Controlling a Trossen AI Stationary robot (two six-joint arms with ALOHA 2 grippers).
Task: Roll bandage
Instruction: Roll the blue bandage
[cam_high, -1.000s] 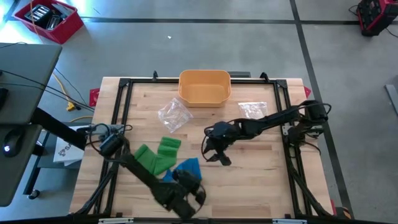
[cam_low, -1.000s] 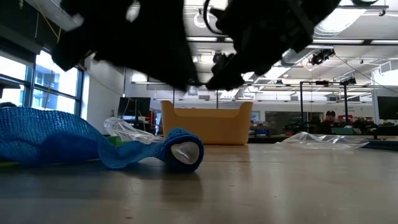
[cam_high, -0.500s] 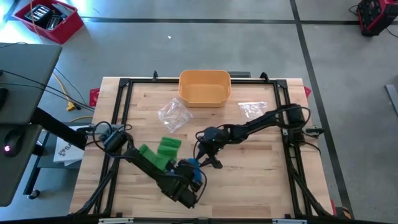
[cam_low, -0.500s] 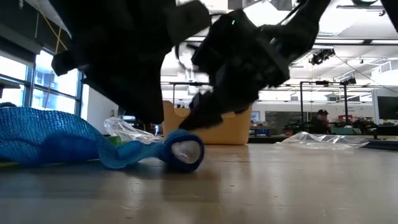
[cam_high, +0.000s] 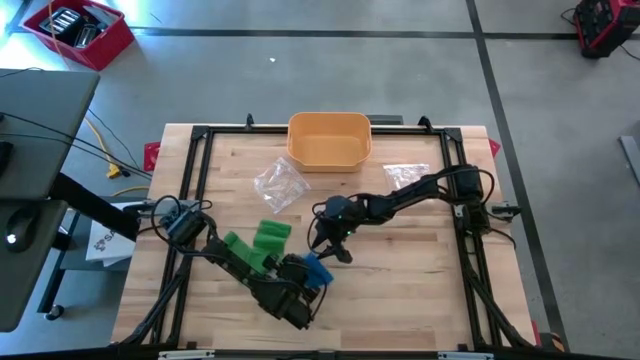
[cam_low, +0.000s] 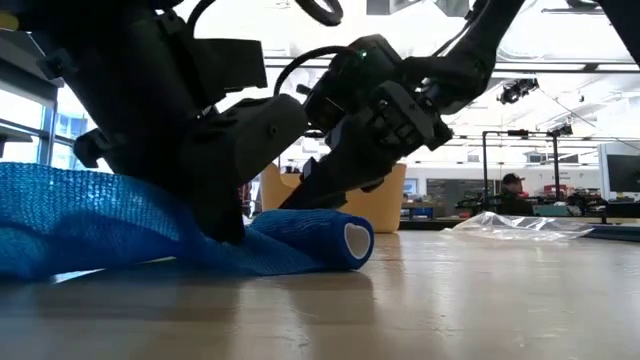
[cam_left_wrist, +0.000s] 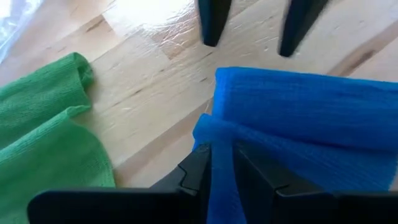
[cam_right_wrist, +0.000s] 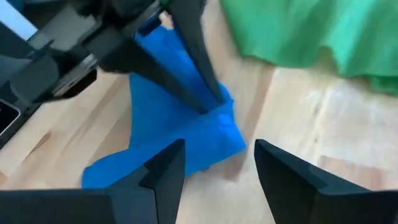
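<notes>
- Judged from here, the roll should stay snug: keep the loose strip taut and square while the right gripper (cam_high: 328, 250) turns the rolled end.
- Left gripper (cam_left_wrist: 222, 163) jaws stand narrow, pinching the blue bandage (cam_left_wrist: 298, 118) between them.
- Right jaws stand wide, empty, the bandage's rolled end (cam_low: 345, 240) just ahead of them.

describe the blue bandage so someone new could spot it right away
Start at the yellow bin on the table's far edge and come straight toward the near edge. The blue bandage lies there between both arms, pinched by the left gripper. Its neighbour, the green bandage, differs only in colour.
</notes>
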